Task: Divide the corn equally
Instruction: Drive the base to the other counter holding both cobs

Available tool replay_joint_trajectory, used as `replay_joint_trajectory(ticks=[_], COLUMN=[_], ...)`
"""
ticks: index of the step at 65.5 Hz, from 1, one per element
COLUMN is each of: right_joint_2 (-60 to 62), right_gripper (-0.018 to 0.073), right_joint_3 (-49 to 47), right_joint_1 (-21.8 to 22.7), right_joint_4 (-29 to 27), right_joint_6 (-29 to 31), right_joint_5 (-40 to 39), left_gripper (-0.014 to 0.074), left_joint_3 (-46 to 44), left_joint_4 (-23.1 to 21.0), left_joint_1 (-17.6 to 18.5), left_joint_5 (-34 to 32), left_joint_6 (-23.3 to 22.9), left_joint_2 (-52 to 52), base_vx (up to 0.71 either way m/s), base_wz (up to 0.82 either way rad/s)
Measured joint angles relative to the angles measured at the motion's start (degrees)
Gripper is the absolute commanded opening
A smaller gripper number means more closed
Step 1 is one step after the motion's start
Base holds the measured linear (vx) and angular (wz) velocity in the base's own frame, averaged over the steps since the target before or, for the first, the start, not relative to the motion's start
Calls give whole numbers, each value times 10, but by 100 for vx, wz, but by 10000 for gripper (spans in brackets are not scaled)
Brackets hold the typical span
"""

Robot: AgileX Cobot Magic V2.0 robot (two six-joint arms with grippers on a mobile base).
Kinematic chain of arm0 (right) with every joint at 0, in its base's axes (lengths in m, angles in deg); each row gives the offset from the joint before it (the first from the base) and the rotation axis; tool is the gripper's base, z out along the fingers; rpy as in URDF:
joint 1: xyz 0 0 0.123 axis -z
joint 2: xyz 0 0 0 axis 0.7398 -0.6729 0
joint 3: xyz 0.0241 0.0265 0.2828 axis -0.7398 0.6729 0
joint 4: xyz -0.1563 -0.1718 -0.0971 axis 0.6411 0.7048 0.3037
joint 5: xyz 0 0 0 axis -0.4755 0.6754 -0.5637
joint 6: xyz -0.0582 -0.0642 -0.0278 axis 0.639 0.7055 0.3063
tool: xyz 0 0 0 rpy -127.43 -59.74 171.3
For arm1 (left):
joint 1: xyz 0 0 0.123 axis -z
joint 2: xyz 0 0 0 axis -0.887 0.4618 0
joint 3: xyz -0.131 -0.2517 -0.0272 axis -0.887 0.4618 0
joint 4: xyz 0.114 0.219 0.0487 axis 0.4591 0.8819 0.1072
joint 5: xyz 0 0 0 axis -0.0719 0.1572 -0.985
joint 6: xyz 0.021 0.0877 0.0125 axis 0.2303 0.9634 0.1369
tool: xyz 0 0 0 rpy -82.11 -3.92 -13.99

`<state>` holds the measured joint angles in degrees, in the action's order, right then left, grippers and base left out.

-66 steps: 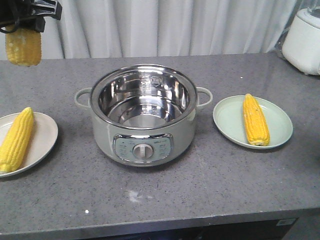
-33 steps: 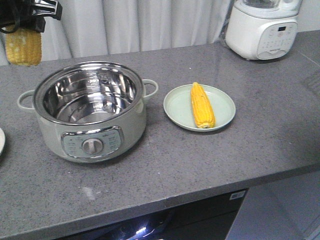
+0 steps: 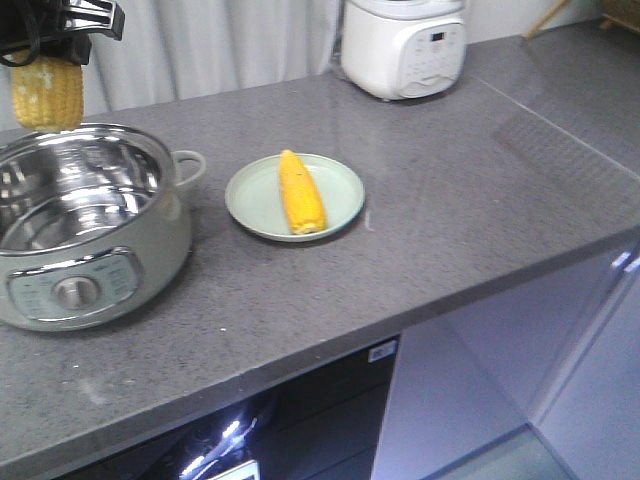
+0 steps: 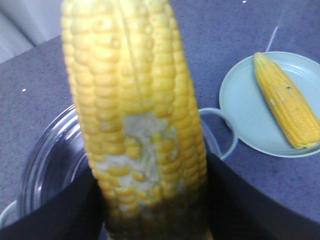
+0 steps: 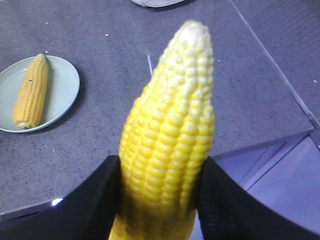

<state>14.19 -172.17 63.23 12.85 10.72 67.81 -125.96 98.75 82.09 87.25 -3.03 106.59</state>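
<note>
In the front view my left gripper (image 3: 48,55) hangs at the top left, shut on a cob of corn (image 3: 45,92) that points down above the pot's far rim. The left wrist view shows that cob (image 4: 137,110) upright between the black fingers (image 4: 60,210), with a patch of missing kernels. Another cob (image 3: 301,192) lies on the pale green plate (image 3: 250,195) right of the pot. My right gripper (image 5: 160,200) is shut on a third cob (image 5: 167,130), held tip up over the counter's front edge. It is out of the front view.
A steel-lined electric pot (image 3: 80,230) stands at the left with nothing inside. A white appliance (image 3: 403,45) sits at the back. The counter's front edge (image 3: 420,310) runs diagonally, with cabinets and floor below on the right.
The front view has swung right: pot and green plate slid left in frame, and the left plate with its cob left the view. The left gripper still holds its cob.
</note>
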Motion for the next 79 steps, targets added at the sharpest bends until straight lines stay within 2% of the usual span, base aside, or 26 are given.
replay_joint_trajectory(ticks=[79], right_joint_2=[0], right_gripper=[172], right_joint_3=[0], right_joint_1=[0], right_joint_4=[0], right_joint_6=[0], right_joint_5=[0], left_gripper=[111], left_joint_3=[0], left_joint_4=[0], left_joint_1=[0], left_joint_5=[0], left_joint_6=[0], left_joint_2=[0], base_vx=[-4], base_wz=[-44])
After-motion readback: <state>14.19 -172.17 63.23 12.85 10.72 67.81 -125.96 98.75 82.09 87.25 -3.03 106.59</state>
